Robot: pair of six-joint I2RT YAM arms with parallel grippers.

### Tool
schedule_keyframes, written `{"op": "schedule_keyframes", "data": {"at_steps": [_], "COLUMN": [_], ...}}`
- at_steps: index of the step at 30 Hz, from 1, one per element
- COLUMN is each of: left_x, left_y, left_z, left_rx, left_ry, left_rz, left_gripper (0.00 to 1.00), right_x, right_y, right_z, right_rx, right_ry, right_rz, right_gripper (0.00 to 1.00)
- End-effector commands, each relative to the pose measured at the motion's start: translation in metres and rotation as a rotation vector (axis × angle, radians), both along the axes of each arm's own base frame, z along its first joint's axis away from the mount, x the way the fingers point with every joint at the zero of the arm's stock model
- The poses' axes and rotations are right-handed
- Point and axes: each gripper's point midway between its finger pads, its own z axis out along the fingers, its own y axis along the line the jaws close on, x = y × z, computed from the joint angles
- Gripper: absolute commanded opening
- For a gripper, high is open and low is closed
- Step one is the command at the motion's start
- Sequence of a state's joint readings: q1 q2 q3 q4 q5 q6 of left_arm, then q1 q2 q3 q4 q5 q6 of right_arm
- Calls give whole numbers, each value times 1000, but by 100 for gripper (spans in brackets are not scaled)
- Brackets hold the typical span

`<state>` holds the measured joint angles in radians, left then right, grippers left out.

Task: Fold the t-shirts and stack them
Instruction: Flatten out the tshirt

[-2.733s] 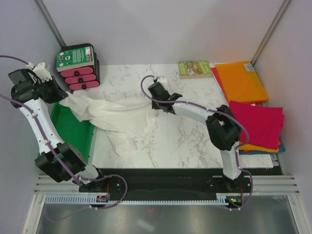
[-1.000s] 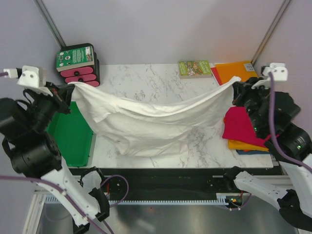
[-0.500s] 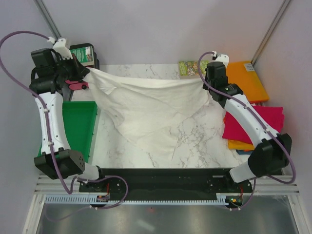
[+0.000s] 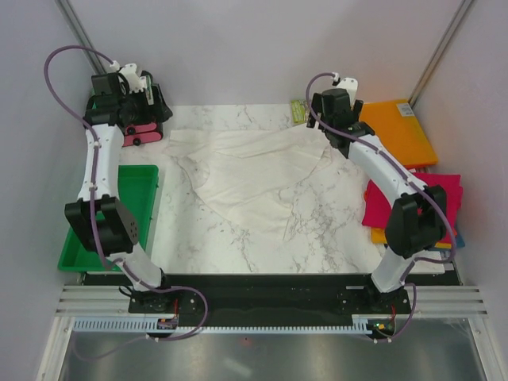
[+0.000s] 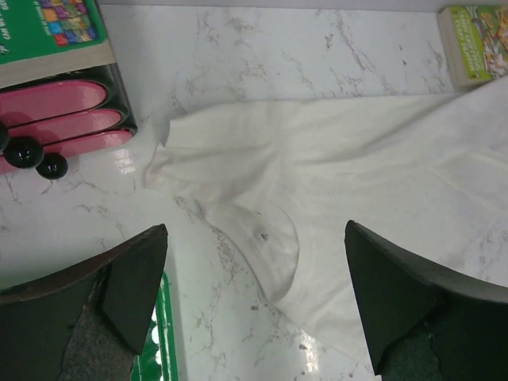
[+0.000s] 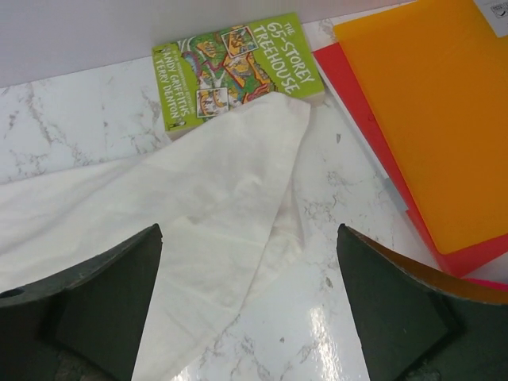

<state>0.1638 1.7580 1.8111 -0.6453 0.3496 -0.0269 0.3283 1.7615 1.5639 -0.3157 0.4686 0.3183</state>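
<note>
The white t-shirt (image 4: pixel 246 171) lies spread flat and wrinkled on the marble table, its sleeves toward the back corners. My left gripper (image 4: pixel 143 107) hovers open above its left sleeve (image 5: pixel 190 147), and nothing is between its fingers (image 5: pixel 135 278). My right gripper (image 4: pixel 333 119) hovers open above the right sleeve (image 6: pixel 238 167), also holding nothing. Folded t-shirts are stacked at the right edge: a magenta one (image 4: pixel 413 206) on top, an orange one (image 4: pixel 381 236) under it, and a sliver of blue (image 4: pixel 458 238) at the bottom.
A black case with pink inserts (image 4: pixel 135 127) stands at the back left under a green-labelled box. A green tray (image 4: pixel 119 206) lies along the left edge. A green book (image 6: pixel 238 67) touches the right sleeve tip. An orange folder (image 6: pixel 429 111) lies at the back right.
Both grippers have opened and let go of the white t-shirt. It has dropped from stretched in the air to lying flat on the table, and both arms now are raised at the back corners.
</note>
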Motion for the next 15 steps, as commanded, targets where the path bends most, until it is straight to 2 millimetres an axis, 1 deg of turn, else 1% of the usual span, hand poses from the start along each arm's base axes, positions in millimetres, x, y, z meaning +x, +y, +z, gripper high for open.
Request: {"op": "schedule_keyframes", "data": {"at_steps": [1, 2, 3, 4, 5, 6, 7, 8, 9, 10, 11, 12, 13, 14, 15], "left_x": [-59, -69, -95, -110, -124, -153, -164, -176, -192, -199, -204, -212, -215, -217, -225], "left_y": [-64, -76, -121, -137, -155, -188, -199, -209, -225, -231, -235, -240, -243, -247, -251], "left_z": [44, 35, 7, 1, -11, -33, -42, -50, -63, -68, -74, -82, -88, -97, -108], "left_rx": [85, 95, 116, 136, 151, 176, 198, 207, 215, 205, 195, 180, 172, 162, 142], "left_ry": [-121, -98, -22, -8, 25, 84, 104, 118, 144, 156, 172, 194, 212, 240, 276], "left_rz": [-207, -246, -391, -444, -504, -632, -670, -714, -784, -813, -837, -873, -889, -906, -935], "left_gripper": [97, 97, 95, 93, 93, 90, 89, 89, 87, 87, 86, 85, 83, 81, 78], "right_x": [-48, -57, -72, -88, -97, -109, -121, -128, -136, -145, -149, -155, -160, -162, -165], "right_y": [24, 28, 31, 42, 42, 42, 48, 46, 44, 44, 43, 40, 39, 38, 35], "right_z": [40, 35, 11, 18, 12, -7, -4, -8, -19, -17, -18, -25, -22, -23, -28], "right_rx": [65, 75, 70, 93, 84, 70, 84, 80, 76, 85, 92, 88, 98, 105, 100], "right_ry": [-101, -91, -43, -67, -62, -29, -36, -29, -10, -11, -13, 2, -7, -8, 1], "right_rz": [66, 79, 95, 126, 118, 123, 135, 126, 125, 129, 119, 114, 114, 105, 97], "right_gripper": [98, 97, 96, 96, 95, 95, 95, 95, 95, 95, 94, 94, 94, 94, 93]}}
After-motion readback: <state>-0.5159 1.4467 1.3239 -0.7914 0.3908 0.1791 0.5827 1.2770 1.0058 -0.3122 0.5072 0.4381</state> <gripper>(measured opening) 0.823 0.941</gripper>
